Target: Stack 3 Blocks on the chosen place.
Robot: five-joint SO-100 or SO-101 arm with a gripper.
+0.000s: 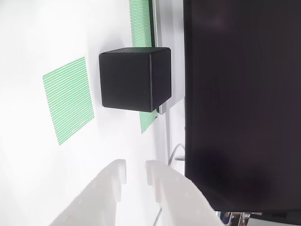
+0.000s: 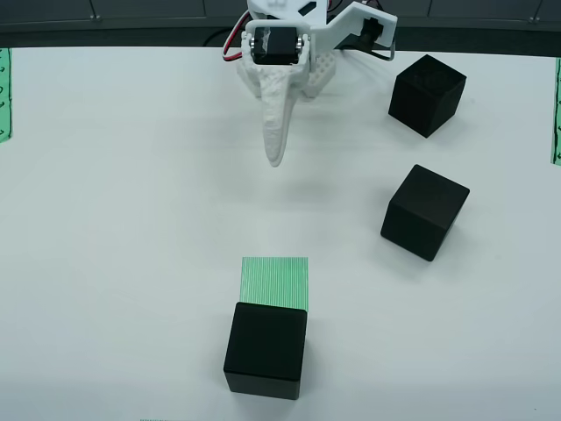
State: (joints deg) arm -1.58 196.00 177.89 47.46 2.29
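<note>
In the view that rides on the gripper, one black block (image 1: pixel 134 79) stands ahead of my gripper (image 1: pixel 136 165). The white fingers are open by a narrow gap with nothing between them. A green-striped patch (image 1: pixel 68 101) lies bare just left of that block. In the view from the front, my gripper (image 2: pixel 276 160) hangs tip-down over the far middle of the table. The near block (image 2: pixel 266 349) sits against the front edge of the green-striped patch (image 2: pixel 274 281), not on it. Two more blocks (image 2: pixel 427 95) (image 2: pixel 424 211) stand apart at the right.
A large flat black panel (image 1: pixel 244 94) covers the right side of the gripper view. Another striped patch (image 1: pixel 141 23) shows behind the block. Green-striped strips (image 2: pixel 4 92) (image 2: pixel 556 114) lie at the table's left and right edges. Red wires (image 2: pixel 232 44) hang by the arm's base.
</note>
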